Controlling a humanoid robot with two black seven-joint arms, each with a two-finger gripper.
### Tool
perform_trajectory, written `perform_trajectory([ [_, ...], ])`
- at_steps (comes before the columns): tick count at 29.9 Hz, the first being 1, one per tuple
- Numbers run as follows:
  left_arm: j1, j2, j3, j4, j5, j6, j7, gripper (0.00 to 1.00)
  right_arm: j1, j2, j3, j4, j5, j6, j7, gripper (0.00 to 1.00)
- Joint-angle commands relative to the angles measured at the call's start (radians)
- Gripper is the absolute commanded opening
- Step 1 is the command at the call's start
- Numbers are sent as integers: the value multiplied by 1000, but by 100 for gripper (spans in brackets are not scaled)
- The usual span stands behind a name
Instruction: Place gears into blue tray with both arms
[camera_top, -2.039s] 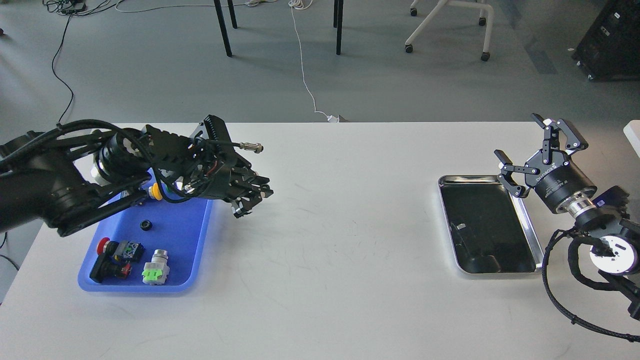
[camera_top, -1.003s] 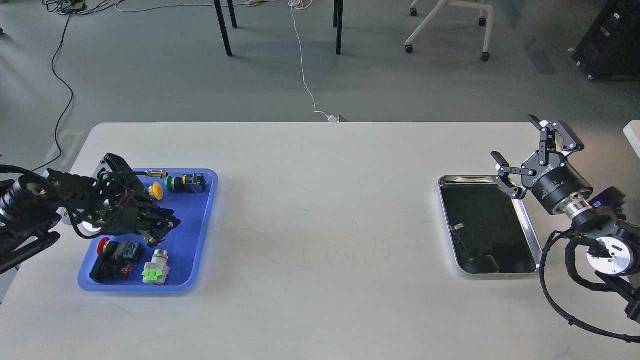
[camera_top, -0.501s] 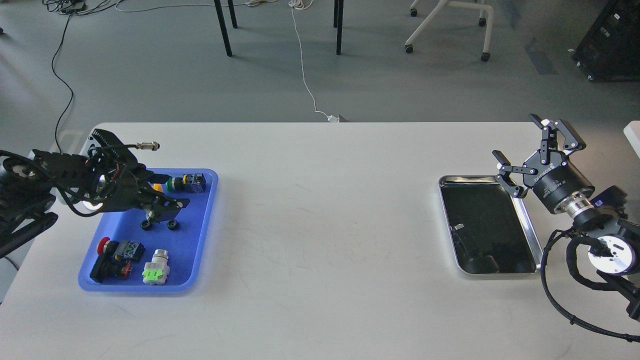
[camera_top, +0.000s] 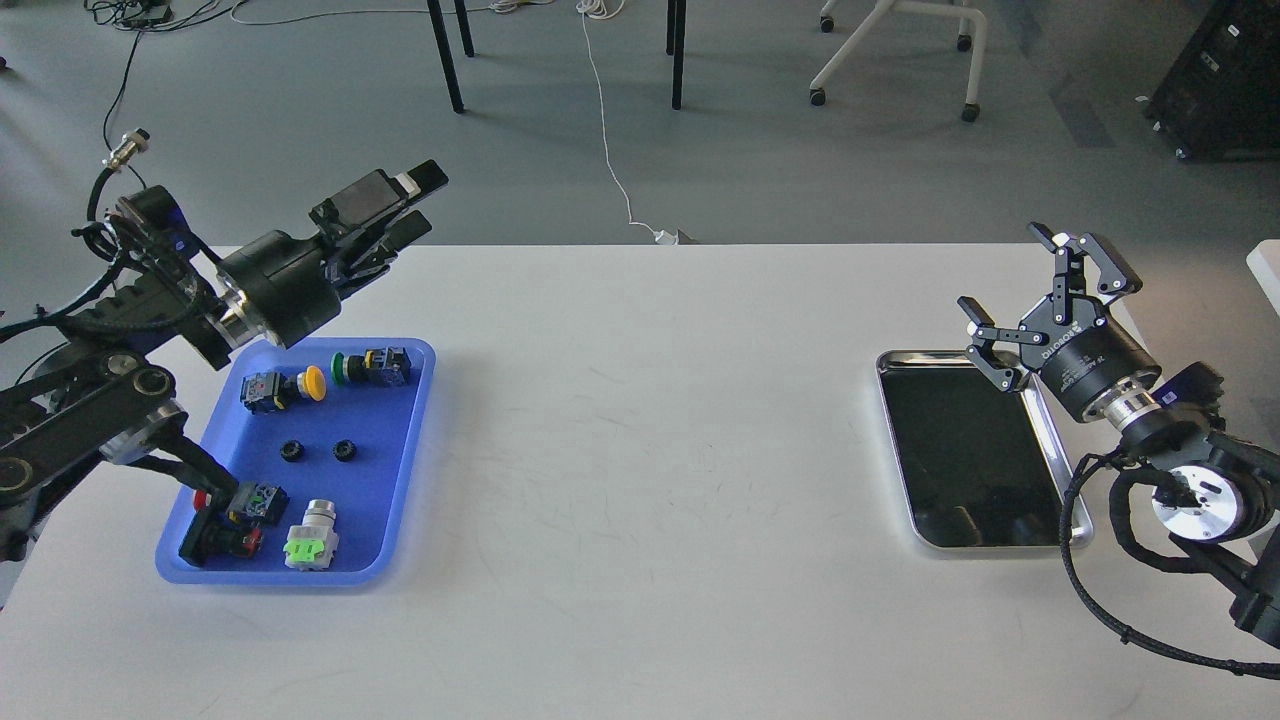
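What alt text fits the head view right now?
Two small black gears lie side by side in a blue tray among colourful push-button switches. The left end effector is raised above the table; the right end effector hangs open beside a metal tray.

Wide bare table (camera_top: 650, 450) between the blue tray (camera_top: 405, 480) and metal tray (camera_top: 1050, 470). Inside the blue one, push-button switches (camera_top: 310, 545) crowd both ends, gears (camera_top: 318, 451) in the middle gap.

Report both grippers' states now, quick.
Left gripper: empty, raised beyond the blue tray; open or shut cannot be told.
Right gripper: open, empty, beside the metal tray.
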Motion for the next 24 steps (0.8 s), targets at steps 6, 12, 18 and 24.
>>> perform_trajectory([
  [6,214,-193,-297,29,-44,-14,85,98,-2,-3,-3,35,-41,0,0,99],
  [12,254,-269,-392,43,-143,-68,157,98,-3,3,-3,35,-58,0,0,99],
  [18,271,-292,-425,43,-150,-97,191,98,-5,8,-1,35,-92,0,0,99],
  [24,268,-293,-431,43,-242,-102,226,98,-8,6,22,52,-89,0,0,99],
])
